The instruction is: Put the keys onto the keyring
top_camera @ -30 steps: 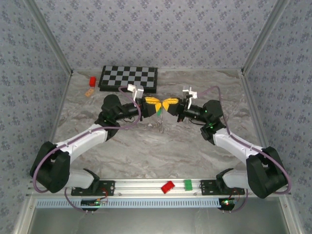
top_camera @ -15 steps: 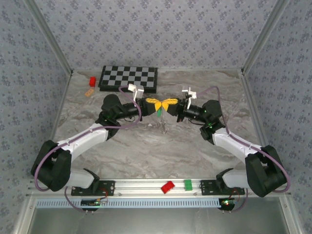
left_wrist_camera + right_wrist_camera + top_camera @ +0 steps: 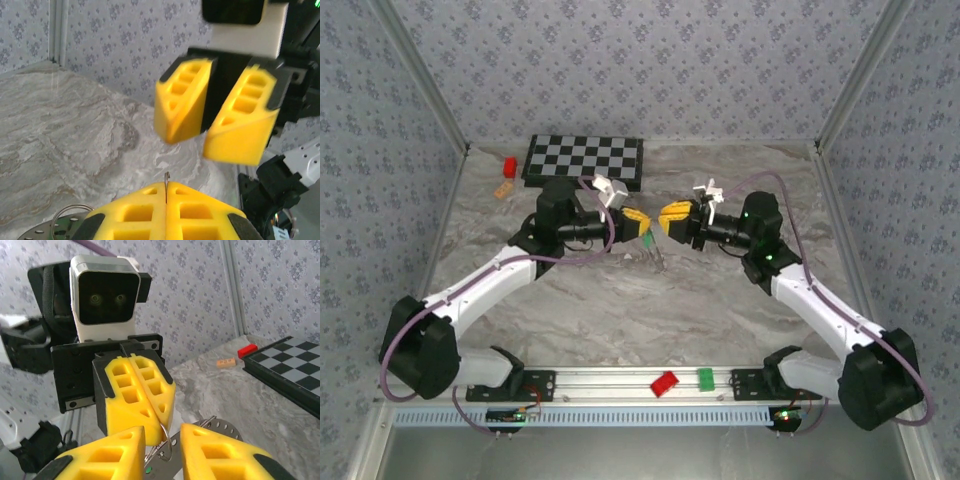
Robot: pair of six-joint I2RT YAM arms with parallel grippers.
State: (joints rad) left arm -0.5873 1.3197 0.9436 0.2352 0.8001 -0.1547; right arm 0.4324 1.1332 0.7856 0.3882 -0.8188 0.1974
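Two red blocks (image 3: pixel 508 165) (image 3: pixel 664 383), one green block (image 3: pixel 705 378), one chessboard (image 3: pixel 583 160), one small orange piece (image 3: pixel 502 188), two arms (image 3: pixel 490 285) (image 3: pixel 820 300)

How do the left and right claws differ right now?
The left claw is shut, its pads pressed flush together; the right claw is open, its fingers apart. The left claw pinches a thin wire loop; the right claw grips nothing, though the loop hangs in its gap. Both have yellow fingers and face each other tip to tip above the table.
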